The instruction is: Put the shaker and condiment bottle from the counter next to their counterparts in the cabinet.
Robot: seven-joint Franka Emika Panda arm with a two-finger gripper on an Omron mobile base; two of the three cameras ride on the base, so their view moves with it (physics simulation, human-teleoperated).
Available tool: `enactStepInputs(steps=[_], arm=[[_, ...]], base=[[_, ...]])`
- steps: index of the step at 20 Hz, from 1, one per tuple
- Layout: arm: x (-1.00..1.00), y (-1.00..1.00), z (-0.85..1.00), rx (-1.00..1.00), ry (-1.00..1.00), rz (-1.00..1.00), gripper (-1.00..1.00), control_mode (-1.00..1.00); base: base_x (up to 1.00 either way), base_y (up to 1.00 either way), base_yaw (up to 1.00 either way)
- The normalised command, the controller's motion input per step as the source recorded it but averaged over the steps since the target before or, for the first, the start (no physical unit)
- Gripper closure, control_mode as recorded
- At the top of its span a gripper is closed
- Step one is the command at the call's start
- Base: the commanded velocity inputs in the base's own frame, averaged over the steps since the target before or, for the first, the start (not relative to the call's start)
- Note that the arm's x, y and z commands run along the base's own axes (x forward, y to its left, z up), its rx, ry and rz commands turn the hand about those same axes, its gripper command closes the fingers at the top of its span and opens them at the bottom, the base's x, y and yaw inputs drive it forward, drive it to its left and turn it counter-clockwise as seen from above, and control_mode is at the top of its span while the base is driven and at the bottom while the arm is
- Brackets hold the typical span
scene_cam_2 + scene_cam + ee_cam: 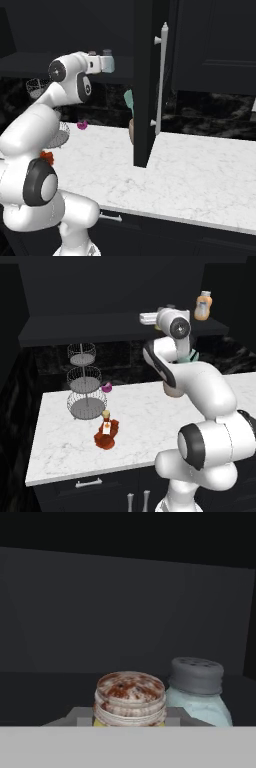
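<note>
Up at the cabinet (100, 326) shelf, the pincer (130, 719) is closed on the shaker (130, 699), fingers clamped on its body just below the brownish cap. Hand view puts the pale blue-grey shaker (197, 692) just beside it, apparently touching or nearly so; cannot tell which. That placement looks deliberate: shaker goes next to its counterpart, so the arm is holding it at shelf level right alongside. Whether its base sits on the shelf yet is hidden.

Left base view: arm reaches up and back to the shelf ledge, wrist level, which keeps the shaker upright. Stubby orange bottle (203, 306) stands further right on the same shelf, well apart from the hand.

Condiment bottle (106, 433) stands upright on the counter (140, 421), near the wire tiered stand (84, 381), untouched. Judgement: shaker step near done, release is next; bottle half not yet started. Upright bottle will likely need a grasp across the body.
</note>
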Motion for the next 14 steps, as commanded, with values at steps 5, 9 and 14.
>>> enactStepInputs(steps=[5, 9, 14], arm=[[0.27, 0.0, 0.0, 0.0, 0.0, 0.0, 1.0, -1.0], [0.16, 0.0, -0.04, 0.0, 0.0, 0.0, 1.0, -1.0], [0.0, 0.0, -0.17, 0.0, 0.0, 0.0, 1.0, -1.0]], base=[[0.0, 0.0, 0.0], [0.0, 0.0, 0.0], [0.0, 0.0, 0.0]])
